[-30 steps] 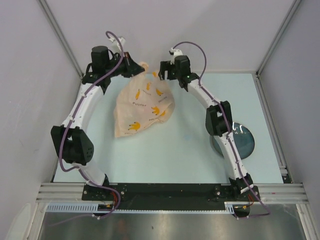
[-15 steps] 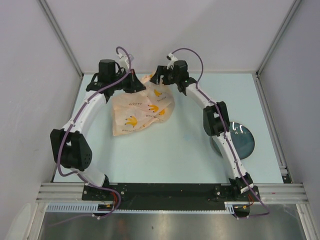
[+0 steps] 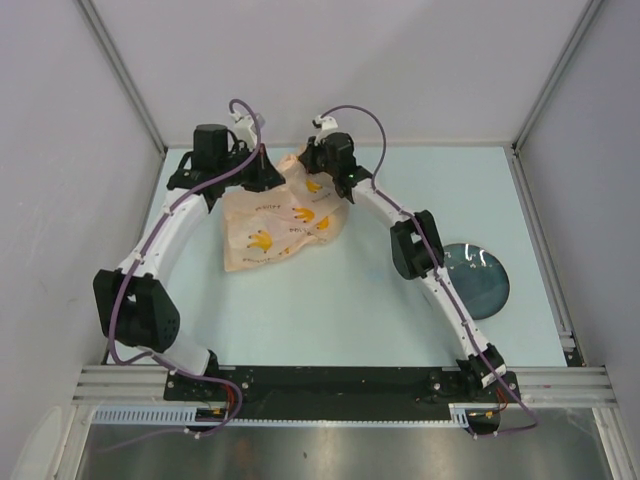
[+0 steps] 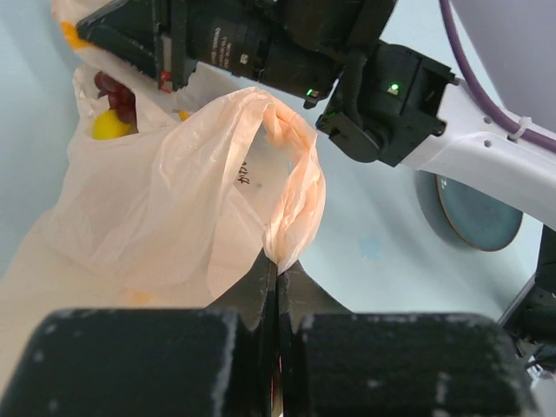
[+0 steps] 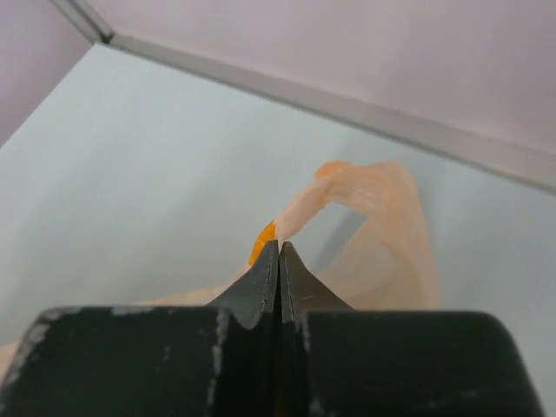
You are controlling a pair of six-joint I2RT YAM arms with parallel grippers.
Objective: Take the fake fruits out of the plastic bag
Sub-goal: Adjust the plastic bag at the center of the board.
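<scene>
The plastic bag (image 3: pixel 280 222), peach-orange with yellow banana prints, lies at the back of the table between both arms. My left gripper (image 3: pixel 268 172) is shut on one twisted handle of the bag (image 4: pixel 291 187), pinched at the fingertips (image 4: pixel 278 262). My right gripper (image 3: pixel 304 164) is shut on the other handle (image 5: pixel 382 217), its tips (image 5: pixel 279 246) closed on the thin plastic. Through the bag's mouth in the left wrist view, fake fruits show: a yellow piece (image 4: pixel 109 126) and a dark red piece (image 4: pixel 117 89). The rest of the contents are hidden by the plastic.
A dark blue-grey round plate (image 3: pixel 480 282) sits on the table right of the right arm, also in the left wrist view as the plate (image 4: pixel 478 213). White enclosure walls stand close behind the bag, with a metal rail (image 5: pixel 347 109) along the back edge.
The right arm swung left to the bag's top and its gripper went from open to shut on a handle. The left gripper dropped lower, and the bag sagged flatter.
</scene>
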